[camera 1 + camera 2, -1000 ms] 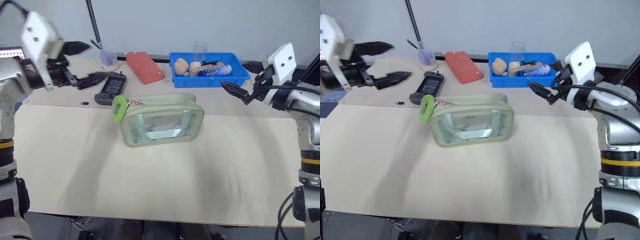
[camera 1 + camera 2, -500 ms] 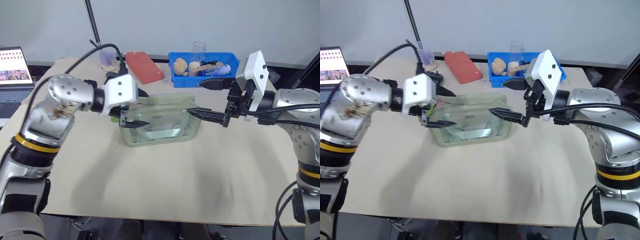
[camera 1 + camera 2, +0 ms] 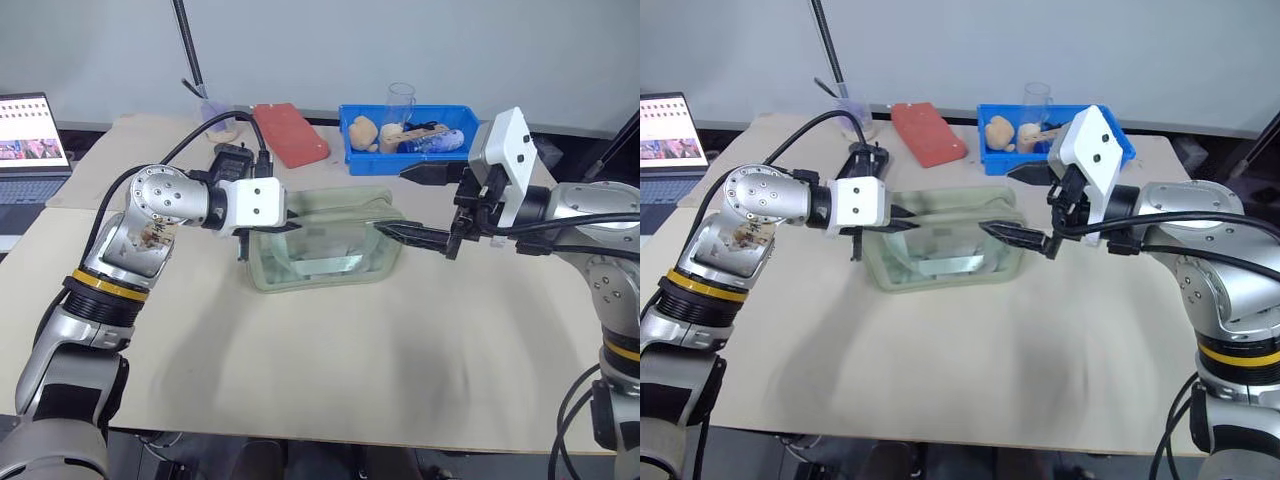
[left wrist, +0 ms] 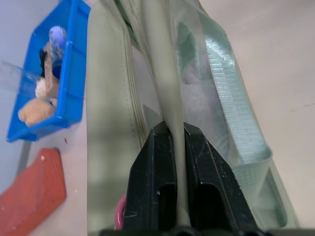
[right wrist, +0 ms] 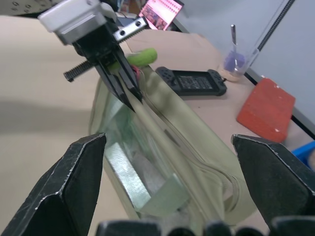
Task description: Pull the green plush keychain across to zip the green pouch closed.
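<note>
One left gripper point(image 3: 902, 225) is clenched on the fabric lip at the left end of the one green pouch point(image 3: 940, 262), which lies mid-table. The one green plush keychain point(image 5: 141, 56) sits just beside it, apparently ungripped, so a pull would likely drag the lip and the whole pouch rather than the slider. One right gripper point(image 3: 1006, 200) hangs spread wide about the pouch's right end, bracing nothing, so the pouch could slide or buckle.
</note>
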Robot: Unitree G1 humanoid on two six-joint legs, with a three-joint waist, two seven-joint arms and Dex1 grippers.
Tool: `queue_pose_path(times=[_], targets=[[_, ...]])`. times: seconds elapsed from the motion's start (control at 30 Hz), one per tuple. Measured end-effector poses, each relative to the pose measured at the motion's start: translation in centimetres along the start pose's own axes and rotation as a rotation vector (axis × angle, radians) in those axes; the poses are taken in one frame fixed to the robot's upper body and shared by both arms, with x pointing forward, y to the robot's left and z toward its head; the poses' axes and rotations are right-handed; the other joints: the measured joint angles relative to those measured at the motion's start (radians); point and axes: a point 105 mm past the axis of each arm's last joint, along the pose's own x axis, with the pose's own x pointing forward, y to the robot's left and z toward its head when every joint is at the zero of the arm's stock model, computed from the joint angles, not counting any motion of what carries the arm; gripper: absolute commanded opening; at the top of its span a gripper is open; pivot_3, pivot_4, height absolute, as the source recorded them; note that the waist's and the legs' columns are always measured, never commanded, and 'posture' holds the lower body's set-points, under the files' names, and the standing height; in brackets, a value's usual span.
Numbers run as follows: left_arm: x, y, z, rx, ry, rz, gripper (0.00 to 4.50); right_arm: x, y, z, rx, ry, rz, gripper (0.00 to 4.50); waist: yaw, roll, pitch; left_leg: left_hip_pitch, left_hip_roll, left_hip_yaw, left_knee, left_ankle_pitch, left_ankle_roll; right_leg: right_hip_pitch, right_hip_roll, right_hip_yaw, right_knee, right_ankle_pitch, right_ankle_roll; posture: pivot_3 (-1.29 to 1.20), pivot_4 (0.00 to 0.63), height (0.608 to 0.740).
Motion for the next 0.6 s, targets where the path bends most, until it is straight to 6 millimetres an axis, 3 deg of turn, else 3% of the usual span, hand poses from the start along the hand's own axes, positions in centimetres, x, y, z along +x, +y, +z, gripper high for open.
queue_pose_path(times=[0.23, 0.43, 0.6], targets=[[-0.7, -0.8, 0.5, 0.171, -0.076, -0.113, 0.03, -2.3, -0.7, -3.9, -0.016, 0.160, 0.001, 4.50, 0.009, 0.000, 0.000, 0.000, 0.000, 0.001, 0.000, 0.000, 0.000, 0.000, 0.000, 0.001, -0.001, 0.002, -0.003, 0.00, 0.150, 0.740], [-0.5, -0.8, 0.4, 0.180, -0.107, -0.110, 0.03, -2.7, 0.2, -4.9, -0.021, 0.185, 0.049, 4.50, 0.007, 0.000, 0.000, 0.000, 0.001, 0.001, 0.001, 0.000, 0.000, 0.000, 0.001, 0.001, 0.000, 0.002, -0.002, 0.00, 0.150, 0.740], [-0.5, -0.3, 0.8, 0.169, -0.141, -0.084, 2.19, -2.7, 0.5, -5.1, -0.023, 0.187, 0.057, 4.50, 0.008, 0.000, 0.000, 0.000, 0.000, 0.001, 0.001, 0.000, 0.000, 0.000, 0.001, 0.001, 0.000, 0.002, -0.002, 0.00, 0.150, 0.740]])
